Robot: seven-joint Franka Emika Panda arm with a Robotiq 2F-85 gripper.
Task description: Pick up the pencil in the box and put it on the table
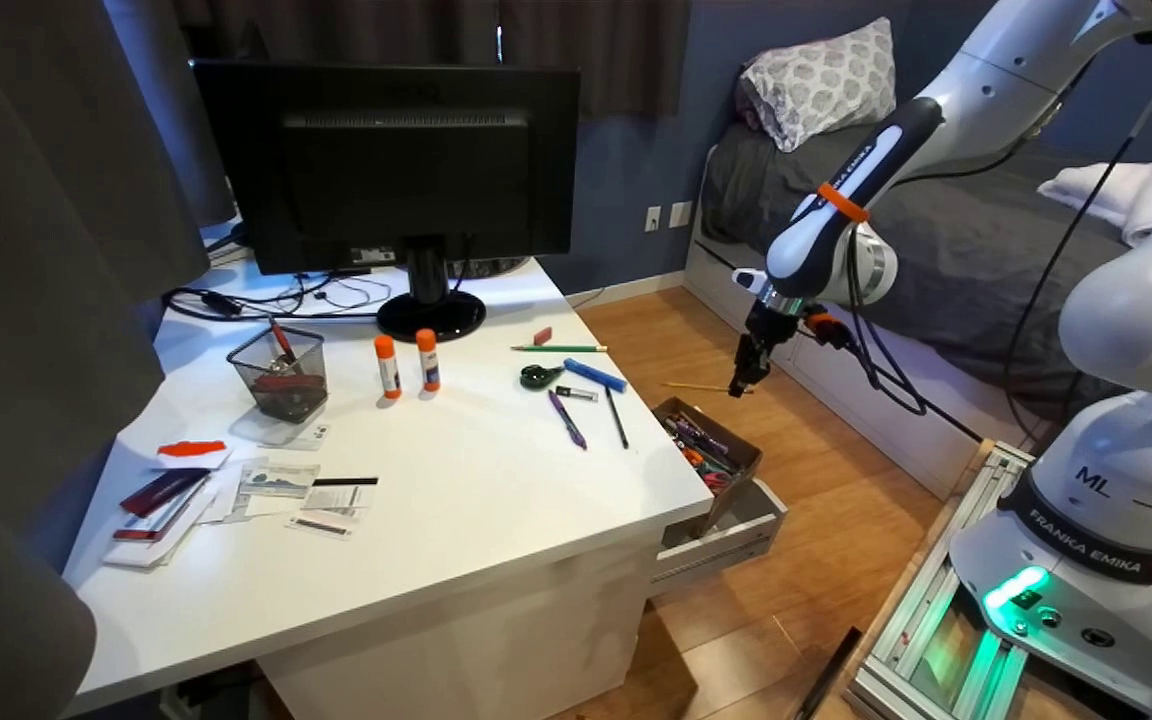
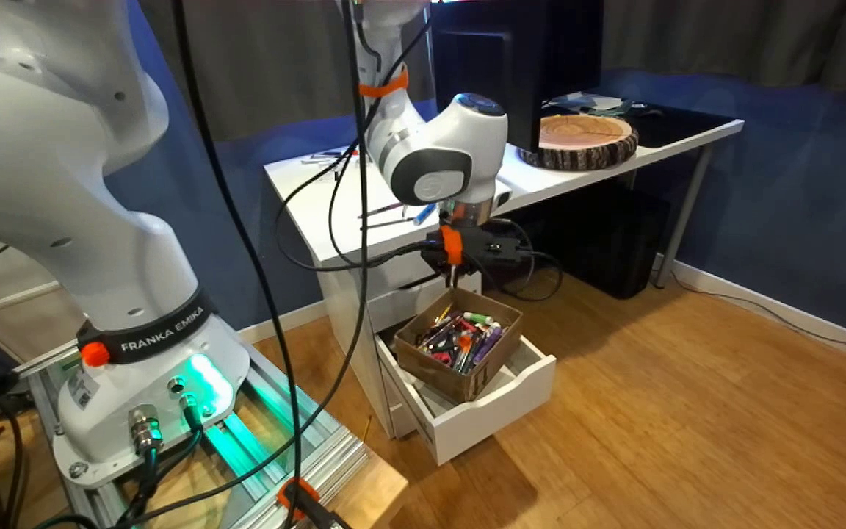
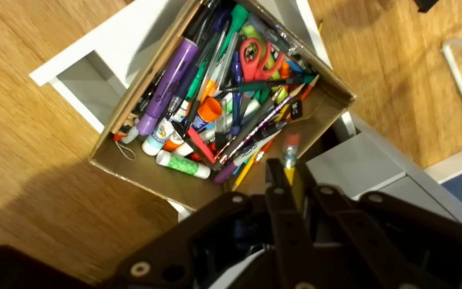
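My gripper (image 3: 289, 164) is shut on a yellow pencil (image 3: 291, 150) in the wrist view; its pink eraser end sticks out past the fingertips. In an exterior view the pencil (image 1: 693, 386) lies nearly level across the gripper's tip (image 1: 739, 388). The gripper (image 2: 454, 281) hangs over the far edge of an open brown cardboard box (image 2: 434, 373) full of pens, markers and scissors. That box (image 3: 319, 128) stands in the pulled-out white drawer (image 2: 496, 424). The white table (image 1: 476, 480) stands beside it, its top also visible in an exterior view (image 2: 324, 224).
On the table's drawer side lie a green pencil (image 1: 561, 349), a blue marker (image 1: 596, 375), a purple pen (image 1: 567, 420) and a dark pencil (image 1: 617, 418). Glue sticks (image 1: 389, 370), a mesh basket (image 1: 281, 375) and a monitor (image 1: 386, 165) stand farther in. Cables (image 2: 364, 264) hang from the arm.
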